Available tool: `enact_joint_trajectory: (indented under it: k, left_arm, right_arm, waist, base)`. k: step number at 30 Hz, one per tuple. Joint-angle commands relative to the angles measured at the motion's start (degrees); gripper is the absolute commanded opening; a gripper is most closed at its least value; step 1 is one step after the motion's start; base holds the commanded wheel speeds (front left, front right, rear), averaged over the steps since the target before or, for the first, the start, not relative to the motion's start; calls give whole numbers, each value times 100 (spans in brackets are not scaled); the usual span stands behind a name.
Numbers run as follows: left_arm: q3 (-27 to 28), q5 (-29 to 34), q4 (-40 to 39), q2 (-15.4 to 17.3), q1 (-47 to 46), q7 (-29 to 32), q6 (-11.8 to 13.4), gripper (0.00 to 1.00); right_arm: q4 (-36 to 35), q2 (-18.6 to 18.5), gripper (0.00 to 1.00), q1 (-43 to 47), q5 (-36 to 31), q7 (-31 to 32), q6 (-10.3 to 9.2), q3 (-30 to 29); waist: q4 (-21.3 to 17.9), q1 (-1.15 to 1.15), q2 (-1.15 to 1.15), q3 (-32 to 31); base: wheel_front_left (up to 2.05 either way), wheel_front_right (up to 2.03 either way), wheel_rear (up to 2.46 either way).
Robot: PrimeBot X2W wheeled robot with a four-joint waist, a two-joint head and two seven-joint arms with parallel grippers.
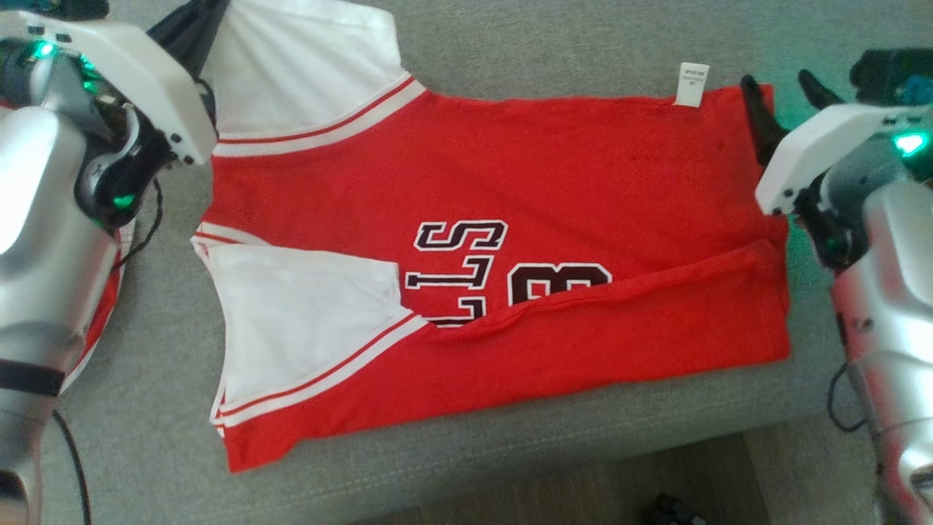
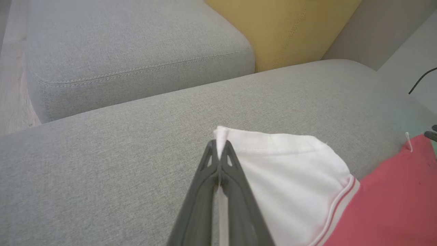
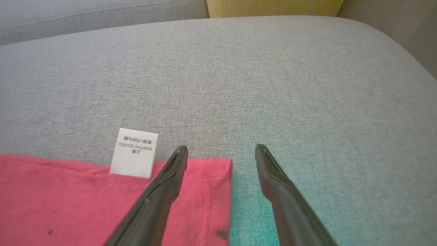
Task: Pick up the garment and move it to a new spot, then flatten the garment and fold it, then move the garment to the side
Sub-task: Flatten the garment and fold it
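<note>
Garment [image 1: 510,175] lies 9-to-3; left fingers [image 2: 208,171] clamped on 10 o'clock white sleeve [image 2: 290,171], right fingers [image 3: 170,177] apart straddling 2 o'clock hem corner [image 3: 213,171].

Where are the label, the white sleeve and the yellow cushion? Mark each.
label [image 3: 134,152]: right wrist view, middle of the white tag.
white sleeve [image 2: 290,177]: left wrist view, flat middle of the cloth.
yellow cushion [image 2: 283,30]: left wrist view, middle of its front face.

Spread right fingers [image 3: 160,191] straddle the garment's [image 3: 68,201] corner near its label [image 3: 134,152].
</note>
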Motion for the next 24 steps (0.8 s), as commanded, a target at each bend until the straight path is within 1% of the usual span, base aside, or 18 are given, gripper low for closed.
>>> enact_joint_trajectory:
  k: [1,7,13,14,15,17,24]
  left_arm:
    - [220,-29,-232,250,-165,7,50,0]
    - [209,-67,-554,278,-105,79,124,0]
    - [212,-103,-693,326,-54,123,178,0]
    - [211,-108,-706,329,-47,127,185,0]
    - [208,-119,-725,334,-34,138,203,0]
    - [216,-125,-736,357,-33,144,221,0]
    - [368,-131,-688,381,-165,-51,372,0]
  right_arm:
    - [-83,-108,100,-202,56,43,-4,96]
    - [419,-243,100,-469,27,248,-4,128]
    - [811,-247,100,-605,125,393,-4,253]
    - [867,-236,93,-610,177,438,-4,294]
    - [922,-249,0,-635,245,451,-4,370]
    - [933,-277,0,-667,290,365,-4,419]
    - [1005,-382,0,-933,231,-286,-4,390]
  waist:
    - [49,0,0,50]
    - [142,0,0,150]
    - [176,0,0,184]
    - [180,0,0,182]
    - [183,0,0,177]
    - [181,0,0,182]
    - [186,0,0,236]
  base:
    - [0,0,0]
    - [0,0,0]
    - [0,0,0]
    - [0,0,0]
    - [0,0,0]
    - [0,0,0]
    - [0,0,0]
